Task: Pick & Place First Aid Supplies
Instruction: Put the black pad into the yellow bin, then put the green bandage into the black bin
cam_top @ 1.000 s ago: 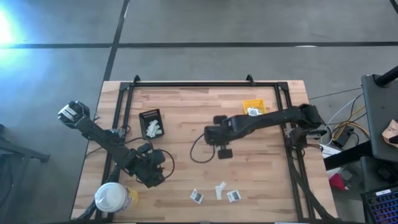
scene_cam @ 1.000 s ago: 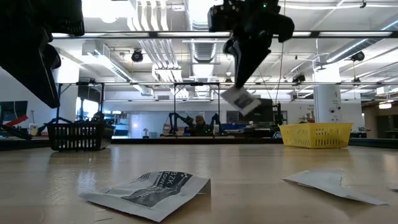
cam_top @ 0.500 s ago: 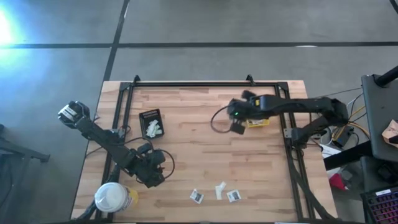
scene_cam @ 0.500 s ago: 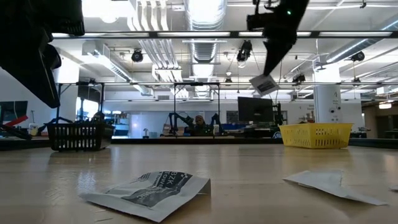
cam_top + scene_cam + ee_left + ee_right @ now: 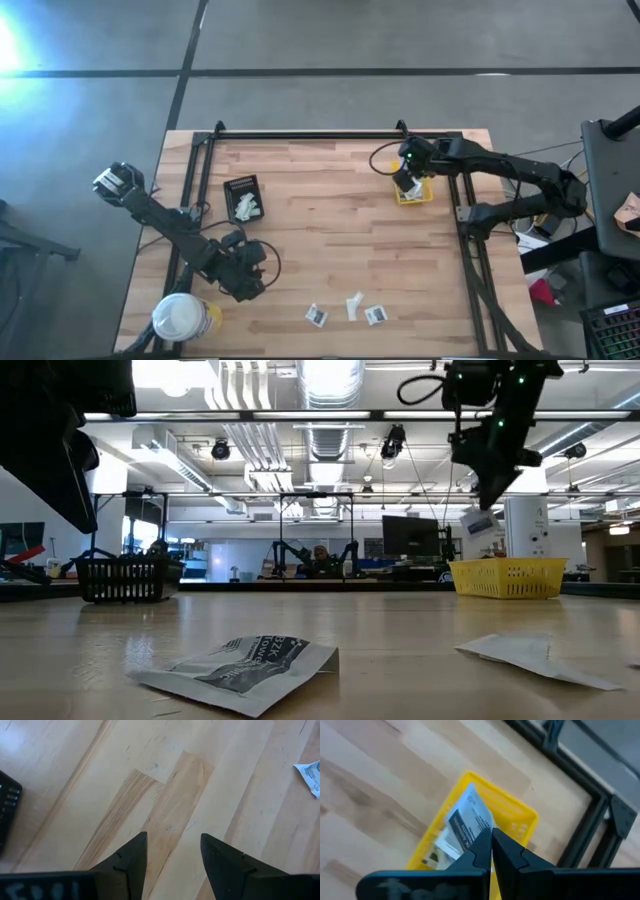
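Observation:
My right gripper [image 5: 407, 181] hangs over the small yellow bin [image 5: 414, 192] at the table's far right, shut on a white packet with a dark centre [image 5: 466, 821]. The low view shows this packet [image 5: 478, 520] dangling above the bin [image 5: 505, 577]. The bin holds other packets. Three more packets [image 5: 316, 315] [image 5: 354, 305] [image 5: 376, 315] lie flat on the table near its front edge. My left gripper [image 5: 250, 284] waits open above bare wood at the front left. My right gripper pinches the packet's edge [image 5: 480, 827] between its two fingertips, coming from above and slanting down. The packet hangs tilted below the fingers, lifted clear, with the yellow bin under it.
A black tray [image 5: 243, 197] with white packets stands at the left centre. A round white-lidded yellow tub [image 5: 183, 318] sits at the front left corner. A black frame [image 5: 330, 134] runs along the table's far and side edges. Bare wood lies in the middle.
My right gripper has carried the packet from the table's middle toward the far right, ending above the yellow bin. Its wrist rolled on the way and it stayed shut. The packet stayed clear of the table throughout.

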You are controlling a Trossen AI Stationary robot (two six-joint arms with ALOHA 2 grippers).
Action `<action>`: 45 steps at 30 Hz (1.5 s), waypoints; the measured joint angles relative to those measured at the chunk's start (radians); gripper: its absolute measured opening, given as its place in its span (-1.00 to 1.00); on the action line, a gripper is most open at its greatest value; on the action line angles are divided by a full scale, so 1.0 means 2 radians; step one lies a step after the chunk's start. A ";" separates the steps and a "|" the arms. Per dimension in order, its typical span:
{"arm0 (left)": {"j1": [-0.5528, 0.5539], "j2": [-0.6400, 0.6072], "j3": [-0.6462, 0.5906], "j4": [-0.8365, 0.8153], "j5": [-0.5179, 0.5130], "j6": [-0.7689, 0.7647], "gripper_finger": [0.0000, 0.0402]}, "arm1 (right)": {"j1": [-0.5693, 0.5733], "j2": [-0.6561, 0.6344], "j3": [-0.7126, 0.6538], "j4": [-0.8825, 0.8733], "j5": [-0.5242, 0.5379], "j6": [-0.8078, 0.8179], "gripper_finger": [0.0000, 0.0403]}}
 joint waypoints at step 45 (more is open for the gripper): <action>0.000 0.000 0.000 0.004 -0.002 0.000 -0.12 | -0.045 0.021 -0.079 0.036 -0.029 0.026 -0.51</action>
